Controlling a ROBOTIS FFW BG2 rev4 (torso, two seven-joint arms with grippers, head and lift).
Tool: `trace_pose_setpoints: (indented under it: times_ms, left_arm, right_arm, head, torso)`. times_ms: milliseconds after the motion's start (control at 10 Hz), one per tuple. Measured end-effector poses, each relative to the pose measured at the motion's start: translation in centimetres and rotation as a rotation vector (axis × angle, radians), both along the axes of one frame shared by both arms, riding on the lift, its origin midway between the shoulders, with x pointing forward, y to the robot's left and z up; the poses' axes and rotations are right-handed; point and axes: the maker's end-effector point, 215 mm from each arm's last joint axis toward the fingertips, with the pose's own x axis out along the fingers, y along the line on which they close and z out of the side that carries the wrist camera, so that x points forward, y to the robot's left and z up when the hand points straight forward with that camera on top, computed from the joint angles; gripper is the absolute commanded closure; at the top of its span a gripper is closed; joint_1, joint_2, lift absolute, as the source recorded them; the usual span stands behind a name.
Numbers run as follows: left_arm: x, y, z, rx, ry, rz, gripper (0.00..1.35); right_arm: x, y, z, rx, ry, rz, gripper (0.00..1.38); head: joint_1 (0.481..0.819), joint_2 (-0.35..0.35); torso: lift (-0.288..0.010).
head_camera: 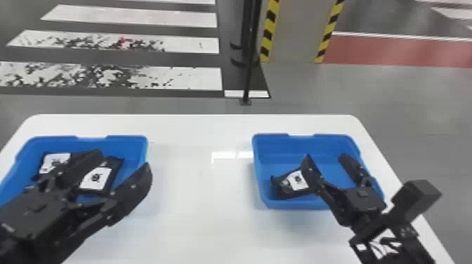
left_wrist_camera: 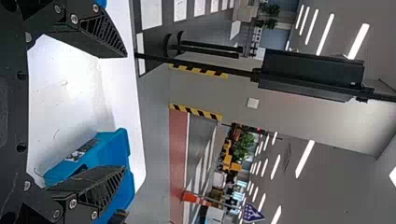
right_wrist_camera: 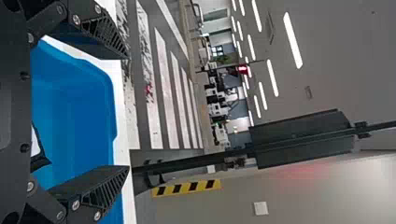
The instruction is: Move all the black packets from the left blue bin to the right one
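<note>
The right-hand packet (head_camera: 96,179) in the left bin (head_camera: 131,143) is seemingly straddled from above by the left pincer (head_camera: 123,160), spread wide and empty.

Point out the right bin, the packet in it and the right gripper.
Right bin (head_camera: 281,147): head view, inner face of far wall.
Packet (head_camera: 296,180): head view, white label.
Right gripper (head_camera: 326,158): head view, midway between its open fingertips.
</note>
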Motion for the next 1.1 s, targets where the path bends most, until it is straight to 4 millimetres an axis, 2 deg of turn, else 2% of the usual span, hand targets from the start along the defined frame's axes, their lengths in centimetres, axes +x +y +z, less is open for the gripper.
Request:
trace_pose_setpoints:
  times_ms: [200, 400, 600, 800, 1100]
  left_arm:
    - [-0.2, 1.5, -0.6, 0.024, 0.011, 0.034, 0.21]
    - [0.1, 3.5, -1.2, 0.064, 0.021, 0.078, 0.21]
    - [1.1, 6.7, -2.2, 0.127, 0.042, 0.147, 0.21]
    - [3.4, 10.3, -4.3, 0.189, 0.081, 0.215, 0.21]
    - [8.8, 16.2, -8.6, 0.237, 0.197, 0.329, 0.21]
  right_arm:
    - [-4.2, 0.3, 4.5, -0.021, -0.069, -0.038, 0.12]
    - [-7.9, 0.7, 7.1, -0.024, -0.080, -0.065, 0.12]
    - [-10.1, 0.9, 7.8, -0.034, -0.062, -0.067, 0.12]
    - [-11.3, 1.6, 7.8, -0.026, -0.045, -0.056, 0.12]
    - [-11.4, 2.3, 7.0, -0.010, -0.018, -0.043, 0.13]
  head:
    - [0.695, -0.082]
    - [0.695, -0.048]
    - [0.695, -0.009]
    - [0.695, 0.058]
    - [0.695, 0.156]
  torso:
    - [-0.140]
    - [-0.140]
    - [-0.140]
    - [-0.140]
    - [-0.140]
